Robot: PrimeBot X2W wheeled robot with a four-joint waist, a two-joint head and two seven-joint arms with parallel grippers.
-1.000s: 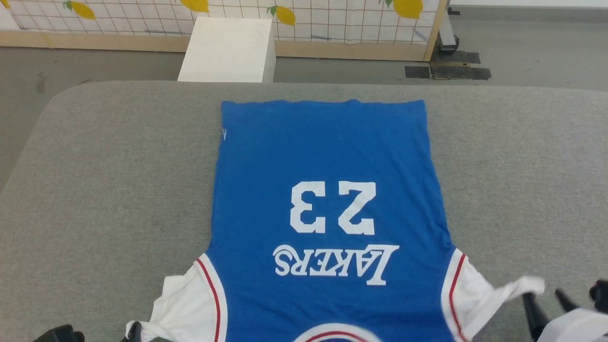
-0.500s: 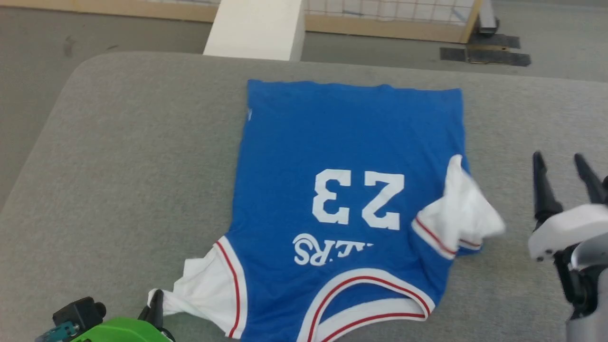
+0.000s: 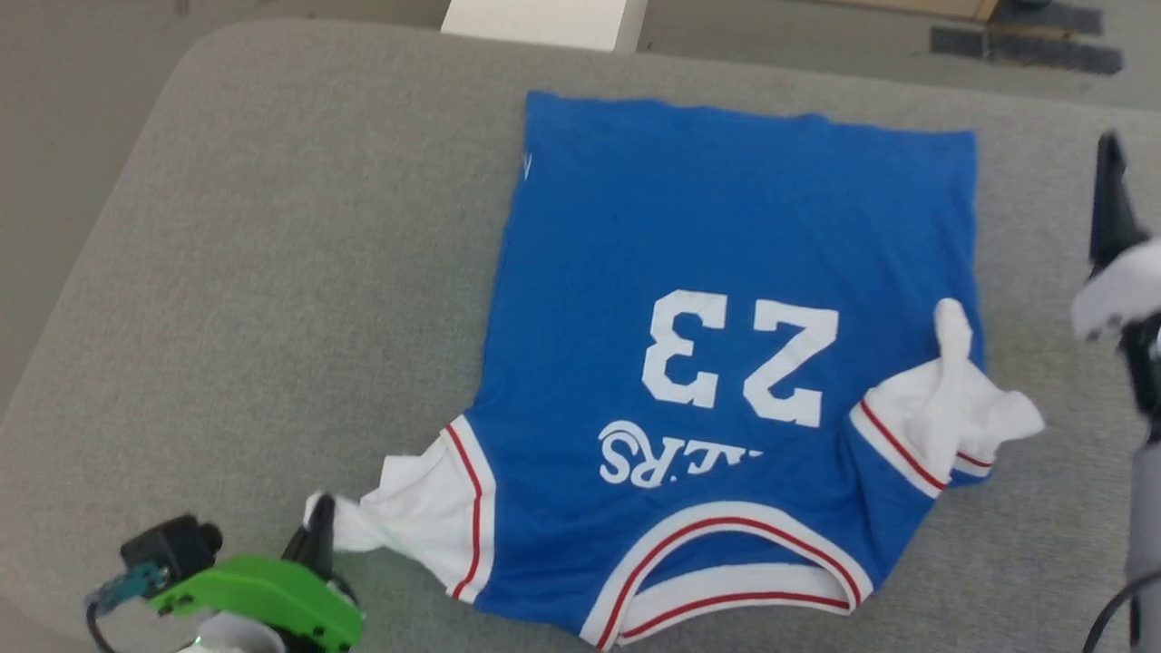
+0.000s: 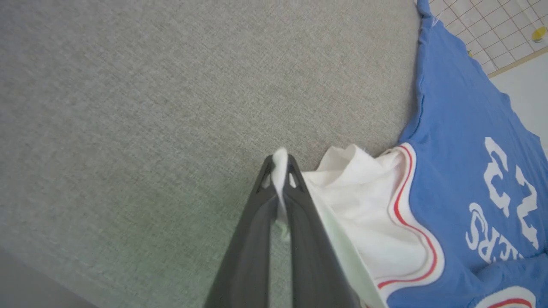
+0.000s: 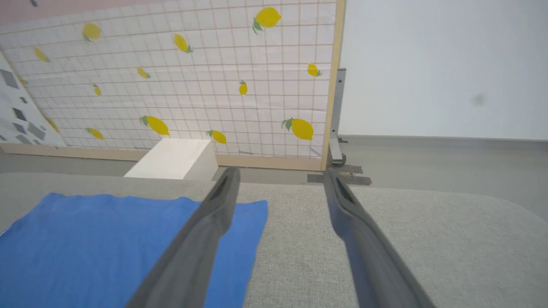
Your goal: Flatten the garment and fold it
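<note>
While the left gripper [image 4: 280, 166] pinched the garment [image 3: 726, 227] at seven o'clock, the right gripper [image 5: 278, 177], fingers spread, hovered at three o'clock, partly cropped.

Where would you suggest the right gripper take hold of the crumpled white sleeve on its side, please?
I'd pinch the right sleeve at its loose white corner that pokes past the garment's blue edge onto the grey cushion. Bring the open right gripper in low from the robot's right: that corner lies free, while the rest is bunched on the body.
</note>
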